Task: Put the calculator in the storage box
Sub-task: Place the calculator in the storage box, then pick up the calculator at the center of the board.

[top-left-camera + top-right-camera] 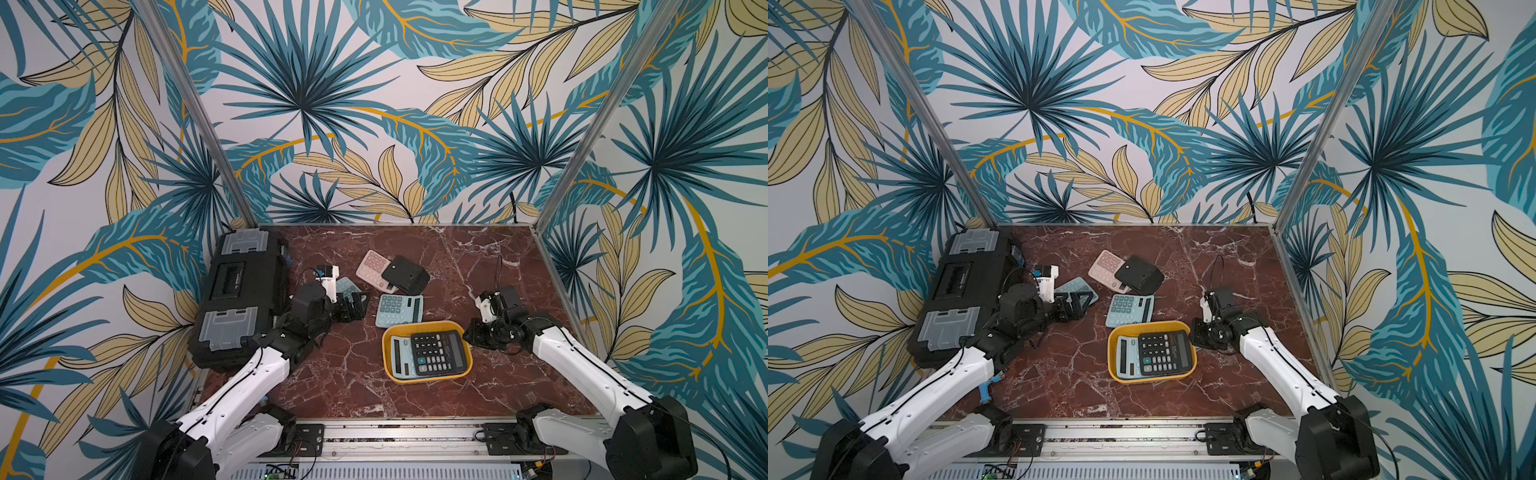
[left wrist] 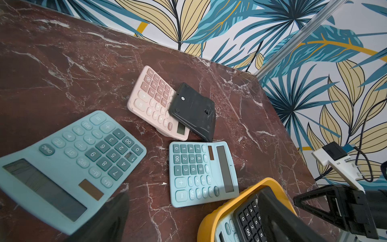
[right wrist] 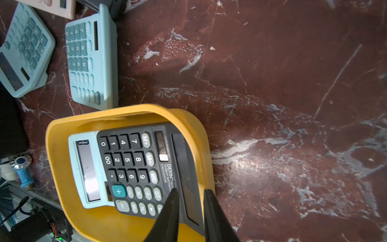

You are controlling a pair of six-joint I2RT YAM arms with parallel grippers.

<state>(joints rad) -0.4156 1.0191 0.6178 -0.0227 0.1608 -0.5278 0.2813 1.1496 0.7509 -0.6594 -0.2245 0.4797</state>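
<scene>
My right gripper (image 3: 190,194) hangs low over one side wall of the storage box (image 3: 60,146), the shallow yellow tray. Its two black fingers (image 3: 169,211) stand narrowly apart. In the gap between them I see the display end of the black calculator (image 3: 134,167) and the tray's rim. From the right wrist view I cannot tell whether either pad touches the calculator.

The black calculator lies inside the storage box, keys up, with its display edge nearest my right fingertips. It rests partly on a light blue calculator (image 3: 83,167) that is also in the tray. That one's display shows past the black keypad, on the side away from my right gripper.

My left gripper (image 1: 1077,303) is spread wide and holds nothing. It hovers well above a second blue calculator (image 2: 69,163), which lies keys up on the table (image 1: 478,270) beneath its fingers. Ahead of those fingers a third blue calculator (image 2: 201,174) lies flat, just beside the tray's rim. Farther ahead sits a pink calculator (image 2: 150,100), with a face-down black calculator (image 2: 192,111) lying across its display end. The black toolbox (image 1: 241,299) stands on the outer side of my left arm. The storage box sits between my two grippers, much closer to the right one.
</scene>
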